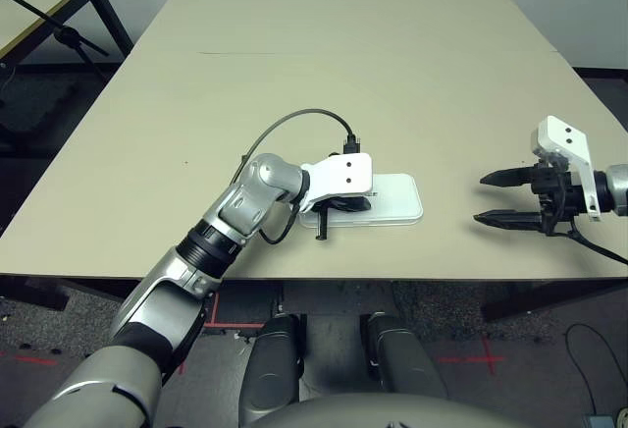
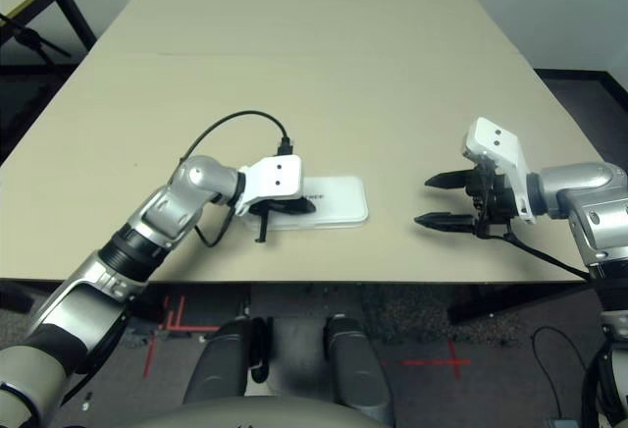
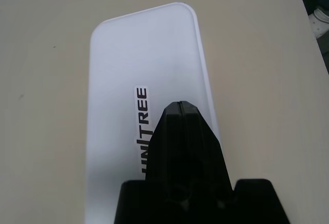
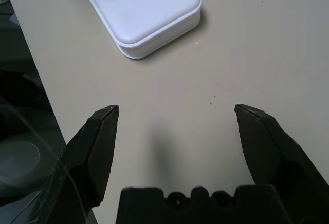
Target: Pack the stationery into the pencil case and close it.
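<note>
A: Item one, pencil case (image 1: pixel 392 196): flat white hard plastic, rounded corners, smooth and faintly glossy, lid down (black lettering on top). Location: near edge of the surface (image 1: pixel 324 65), about centre.

B: Stationery?

A: No loose pieces listed on the surface; judged to be inside, so packing looks done and closing nearly so.

B: Left gripper (image 1: pixel 340 204)?

A: Black jaws together, resting on the lid over its lettered middle, apparently pressing it shut.

B: Right gripper (image 1: pixel 502 198)?

A: Jaws wide apart, holding nothing, hovering beside the case, well apart from it.

B: Outstanding?

A: Probably only confirming the lid has latched (seam looks even in the right wrist view).
</note>
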{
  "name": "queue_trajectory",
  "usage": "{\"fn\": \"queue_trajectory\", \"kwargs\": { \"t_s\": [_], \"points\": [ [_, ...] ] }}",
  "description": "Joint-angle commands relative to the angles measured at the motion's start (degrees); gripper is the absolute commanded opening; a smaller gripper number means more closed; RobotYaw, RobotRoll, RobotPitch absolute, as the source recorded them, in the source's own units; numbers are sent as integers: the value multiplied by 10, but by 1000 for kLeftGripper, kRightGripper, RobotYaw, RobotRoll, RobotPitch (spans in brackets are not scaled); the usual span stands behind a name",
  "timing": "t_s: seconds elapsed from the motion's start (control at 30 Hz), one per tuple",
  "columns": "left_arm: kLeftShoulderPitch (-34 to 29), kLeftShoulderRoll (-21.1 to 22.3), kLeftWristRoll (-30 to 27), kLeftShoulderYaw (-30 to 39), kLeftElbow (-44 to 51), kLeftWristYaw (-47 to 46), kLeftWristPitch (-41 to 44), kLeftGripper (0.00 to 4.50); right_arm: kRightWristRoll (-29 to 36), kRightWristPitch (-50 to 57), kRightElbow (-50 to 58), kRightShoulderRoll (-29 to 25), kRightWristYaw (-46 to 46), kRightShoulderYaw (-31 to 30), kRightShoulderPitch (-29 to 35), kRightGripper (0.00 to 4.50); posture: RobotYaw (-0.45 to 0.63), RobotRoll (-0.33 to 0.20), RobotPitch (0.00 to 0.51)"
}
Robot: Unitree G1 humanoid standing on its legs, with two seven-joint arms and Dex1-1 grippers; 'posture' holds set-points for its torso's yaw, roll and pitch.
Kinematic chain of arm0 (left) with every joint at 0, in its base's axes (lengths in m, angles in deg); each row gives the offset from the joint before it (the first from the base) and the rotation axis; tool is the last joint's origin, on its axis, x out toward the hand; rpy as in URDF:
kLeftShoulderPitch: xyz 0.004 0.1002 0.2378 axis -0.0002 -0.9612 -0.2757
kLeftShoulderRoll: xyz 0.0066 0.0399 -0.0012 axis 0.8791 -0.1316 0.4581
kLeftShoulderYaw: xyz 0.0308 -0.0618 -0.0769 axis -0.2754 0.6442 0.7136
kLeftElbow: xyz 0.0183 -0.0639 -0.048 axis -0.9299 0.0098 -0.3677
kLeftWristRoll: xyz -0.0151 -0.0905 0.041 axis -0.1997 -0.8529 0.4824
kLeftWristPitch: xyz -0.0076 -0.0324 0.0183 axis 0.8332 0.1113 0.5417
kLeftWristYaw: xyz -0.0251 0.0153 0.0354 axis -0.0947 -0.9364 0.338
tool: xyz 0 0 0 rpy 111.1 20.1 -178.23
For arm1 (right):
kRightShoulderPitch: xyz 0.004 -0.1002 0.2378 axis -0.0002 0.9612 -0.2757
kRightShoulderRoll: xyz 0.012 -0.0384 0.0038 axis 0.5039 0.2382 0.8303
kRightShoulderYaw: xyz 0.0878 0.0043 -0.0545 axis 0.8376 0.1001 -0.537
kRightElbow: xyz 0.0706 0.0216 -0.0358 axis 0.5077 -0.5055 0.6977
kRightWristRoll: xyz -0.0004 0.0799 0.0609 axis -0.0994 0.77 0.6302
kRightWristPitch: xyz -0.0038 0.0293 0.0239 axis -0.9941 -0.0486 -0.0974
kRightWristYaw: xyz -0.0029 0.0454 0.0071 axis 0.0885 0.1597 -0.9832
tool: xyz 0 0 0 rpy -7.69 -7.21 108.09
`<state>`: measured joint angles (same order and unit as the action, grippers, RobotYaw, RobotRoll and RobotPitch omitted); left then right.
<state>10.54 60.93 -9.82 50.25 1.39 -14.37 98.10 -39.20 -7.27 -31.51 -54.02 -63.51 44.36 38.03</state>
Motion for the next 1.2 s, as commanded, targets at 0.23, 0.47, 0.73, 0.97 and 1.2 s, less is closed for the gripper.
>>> {"fn": "queue_trajectory", "kwargs": {
  "t_s": [0.23, 0.47, 0.73, 0.97, 1.2],
  "points": [
    [-43, -10, -5, 22, -21, -31, 18, 634, -8, -18, -4, 14, 10, -4, 0, 4500, -61, 0, 156],
    [-51, -3, -45, 122, 3, -79, 15, 3310, -8, -47, -39, 44, 25, 4, -29, 4500, -47, 0, 152],
    [-15, -22, -117, 332, 18, -247, 34, 4483, -30, -117, -169, 121, 177, 54, -117, 4500, -45, 0, 152],
    [10, 44, -133, 520, -117, -412, -77, 4483, -81, -263, -374, 143, 414, 116, -190, 4500, -36, 0, 158],
    [0, 93, -149, 563, -209, -421, -158, 4483, -103, -352, -520, 124, 560, 149, -226, 4500, -56, 0, 182]
  ]
}}
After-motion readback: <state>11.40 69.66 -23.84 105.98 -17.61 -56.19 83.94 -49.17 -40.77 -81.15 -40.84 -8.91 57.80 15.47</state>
